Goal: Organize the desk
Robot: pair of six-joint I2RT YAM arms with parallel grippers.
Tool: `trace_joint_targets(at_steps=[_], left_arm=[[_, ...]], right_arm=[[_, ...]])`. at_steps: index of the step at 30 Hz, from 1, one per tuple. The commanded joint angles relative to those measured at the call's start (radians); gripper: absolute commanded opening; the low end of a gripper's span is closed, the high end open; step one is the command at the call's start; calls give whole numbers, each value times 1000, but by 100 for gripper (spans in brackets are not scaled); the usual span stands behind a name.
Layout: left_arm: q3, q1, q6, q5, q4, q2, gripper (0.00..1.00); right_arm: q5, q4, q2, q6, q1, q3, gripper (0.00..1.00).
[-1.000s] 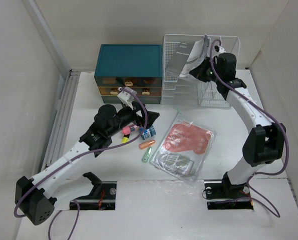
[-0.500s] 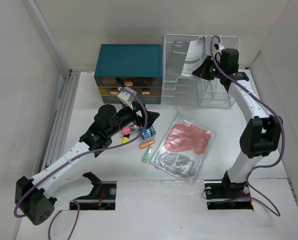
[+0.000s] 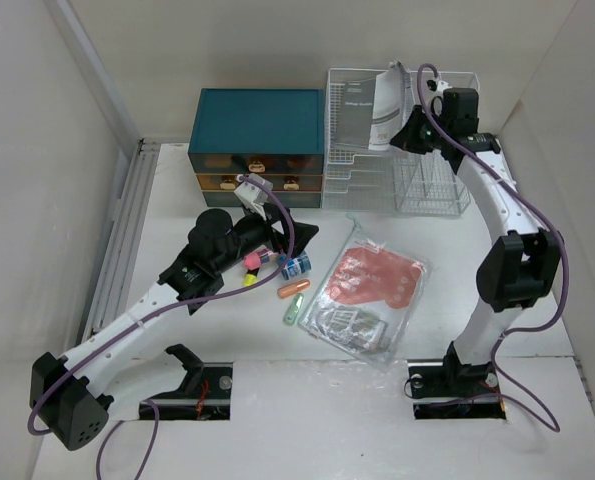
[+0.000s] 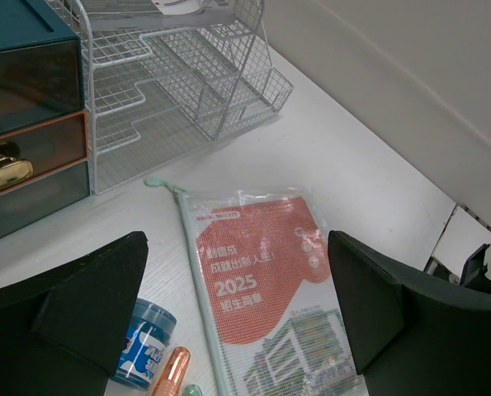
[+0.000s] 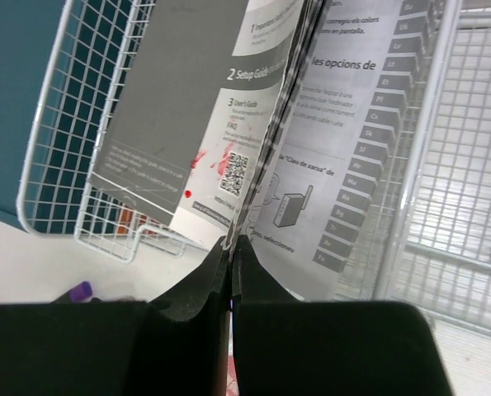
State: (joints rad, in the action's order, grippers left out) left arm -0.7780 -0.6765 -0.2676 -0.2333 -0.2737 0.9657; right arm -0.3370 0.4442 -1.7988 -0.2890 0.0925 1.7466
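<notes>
The desk point(image 3: 307, 420) is lying under everything, spreading from the arm bases out to the wire rack point(image 3: 432, 190) at its far side. Well in front of the rack and to its left, your left gripper point(image 3: 292, 238) is hovering with its jaws spread wide and holding nothing. It is sitting over a blue-capped jar point(image 3: 297, 265), an orange tube point(image 3: 294, 289) and a pink-and-yellow marker point(image 3: 254, 262). Directly in front of the rack, a clear zip pouch point(image 3: 367, 295) with a red printed sheet is lying flat. A teal drawer chest point(image 3: 257, 130) is standing against the rack's left side.

At the rack's top, your right gripper point(image 5: 231, 247) is pinching a folded booklet point(image 3: 377, 115) along its crease, jaws closed on the paper, holding it upright above the rack's left half.

By my reading, you are filing that booklet while the loose items are waiting. Next you are needing to lower it between the wires without snagging its free pages, letting go only once it is resting inside.
</notes>
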Motion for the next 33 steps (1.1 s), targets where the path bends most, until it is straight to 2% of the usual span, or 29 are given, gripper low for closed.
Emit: trace_joint_targets(at_steps=[1, 14, 16, 17, 18, 19, 22, 26, 33], left_arm=[[3, 5, -4, -17, -64, -25, 89], [3, 5, -4, -17, -64, -25, 89], [3, 5, -4, -17, -64, -25, 89], [3, 5, -4, -17, -64, -25, 89], [3, 5, -4, -17, -64, -25, 89], [3, 5, -4, -17, -64, -25, 89], [3, 5, -4, -17, -64, -25, 89], [3, 5, -4, -17, -64, -25, 89], [3, 5, -4, -26, -64, -25, 89]], right_arm=[[75, 4, -8, 62, -5, 56, 0], [187, 34, 10, 133, -5, 76, 0], [173, 34, 19, 142, -5, 76, 12], [164, 34, 19, 152, -5, 65, 22], [150, 34, 33, 152, -5, 65, 33], [120, 25, 42, 165, -5, 50, 51], [61, 14, 76, 188, -5, 27, 72], [36, -4, 153, 212, -5, -15, 80], [-2, 33, 240, 241, 16, -42, 81]])
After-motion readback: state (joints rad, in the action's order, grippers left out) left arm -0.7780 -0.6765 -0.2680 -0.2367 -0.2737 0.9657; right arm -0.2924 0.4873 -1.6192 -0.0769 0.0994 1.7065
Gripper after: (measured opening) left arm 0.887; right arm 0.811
